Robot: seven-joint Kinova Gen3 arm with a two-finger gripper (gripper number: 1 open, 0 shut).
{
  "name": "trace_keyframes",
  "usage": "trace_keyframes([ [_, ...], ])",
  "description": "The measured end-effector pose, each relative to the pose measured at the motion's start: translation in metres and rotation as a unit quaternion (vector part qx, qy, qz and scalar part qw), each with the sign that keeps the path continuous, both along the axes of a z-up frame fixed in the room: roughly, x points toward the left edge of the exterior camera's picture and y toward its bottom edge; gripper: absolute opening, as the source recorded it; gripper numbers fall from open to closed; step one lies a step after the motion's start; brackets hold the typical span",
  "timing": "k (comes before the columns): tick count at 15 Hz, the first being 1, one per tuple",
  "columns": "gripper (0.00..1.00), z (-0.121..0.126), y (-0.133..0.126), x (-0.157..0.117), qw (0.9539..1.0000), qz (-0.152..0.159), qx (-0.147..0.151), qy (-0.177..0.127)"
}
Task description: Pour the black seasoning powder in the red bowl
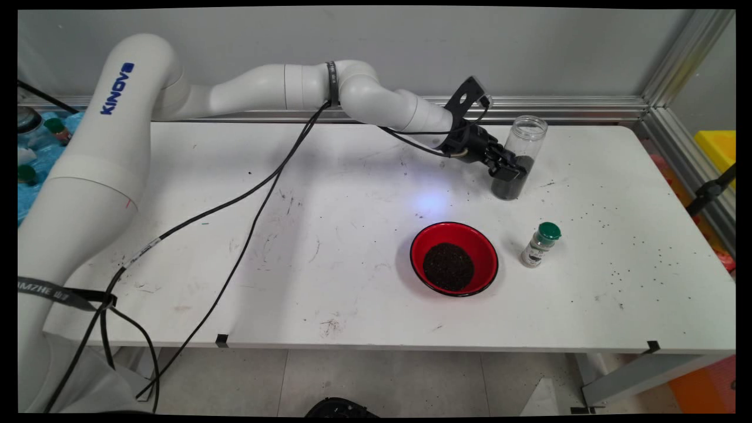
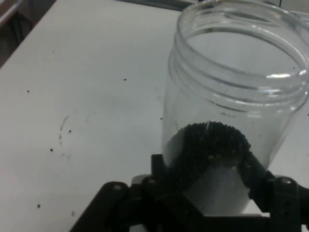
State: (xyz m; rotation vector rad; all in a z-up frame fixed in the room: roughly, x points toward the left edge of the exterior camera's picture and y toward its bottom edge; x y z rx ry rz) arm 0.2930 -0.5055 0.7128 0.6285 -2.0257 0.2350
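Observation:
A clear plastic jar without a lid stands on the white table at the back right, with dark granules filling its bottom part. My gripper reaches it from the left, its black fingers closed against the jar's lower sides. In the hand view the jar fills the right half, and the gripper has one finger on each side of it at the level of the dark granules. The jar's base looks to be resting on the table.
A red bowl holding a mound of dark granules sits in front of the jar, nearer the table's front. A small spice bottle with a green cap stands right of the bowl. Dark grains are scattered over the right side of the table. Black cables trail across the left half.

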Motion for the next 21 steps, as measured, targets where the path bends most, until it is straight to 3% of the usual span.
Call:
trace_keyframes([
  [7, 0.00, 0.005, 0.001, 0.002, 1.0000, -0.003, -0.005, -0.001],
  [13, 0.00, 0.023, 0.004, 0.001, 0.9997, -0.013, -0.021, 0.005],
  [21, 0.00, 0.072, 0.024, -0.003, 0.9979, -0.040, -0.051, 0.010],
])
